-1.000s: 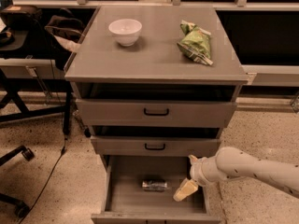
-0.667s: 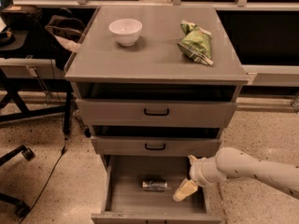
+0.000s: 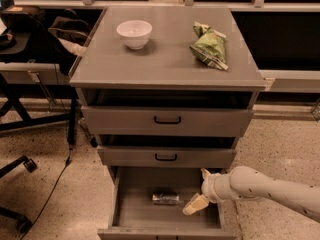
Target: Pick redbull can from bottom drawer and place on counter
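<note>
In the middle of the pulled-out bottom drawer [image 3: 131, 211]: the redbull can [image 3: 165, 198], flat on its side, long axis running 9 to 3 o'clock, untouched and apart from every wall. Just beside it, toward 3 o'clock: the end effector [image 3: 198, 193], down inside the drawer near the right wall, pale fingers [image 3: 194, 205] seemingly spread open with nothing between them, the lower one angled toward 7 o'clock and stopping short of the can's right end. A small change from a second ago: same can position, same arm [image 3: 270, 188] reaching in from 3 o'clock, now a little lower. Reads as a steady downward approach just ahead of the grasp, so no progress yet on the lift. Judged from here, calls for a short move toward 9 o'clock and a closing around the can's body before any raise. Farther out, at 12 o'clock above the two shallower drawers [image 3: 167, 120]: the counter [image 3: 165, 64], with a white bowl [image 3: 134, 33] toward its 10 o'clock corner and a green snack bag [image 3: 210, 45] toward 2 o'clock, the stretch between them a likely landing spot.
</note>
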Tool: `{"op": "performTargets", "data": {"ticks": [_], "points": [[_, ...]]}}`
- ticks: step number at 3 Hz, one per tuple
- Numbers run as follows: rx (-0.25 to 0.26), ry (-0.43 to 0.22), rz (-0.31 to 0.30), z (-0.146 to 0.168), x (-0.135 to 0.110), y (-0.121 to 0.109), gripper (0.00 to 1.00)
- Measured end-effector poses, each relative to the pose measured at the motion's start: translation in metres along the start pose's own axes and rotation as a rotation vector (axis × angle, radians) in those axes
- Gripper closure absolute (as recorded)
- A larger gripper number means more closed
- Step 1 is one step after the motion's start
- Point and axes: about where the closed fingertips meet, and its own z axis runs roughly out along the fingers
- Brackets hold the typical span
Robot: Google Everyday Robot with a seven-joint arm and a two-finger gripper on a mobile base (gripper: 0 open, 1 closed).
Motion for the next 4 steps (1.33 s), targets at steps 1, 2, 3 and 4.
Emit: {"op": "performTargets", "data": {"ticks": [1,2,3,4], "points": [[0.019,-0.029,0.021,0.026,0.013,-0.008,0.0],[-0.013,-0.029,0.062,0.07,0.034,-0.018,0.0],[-0.035,-0.014,0.086,0.093,0.047,-0.022,0.0],[-0.078,0.014,0.116,0.122,0.059,-0.022,0.0]]}}
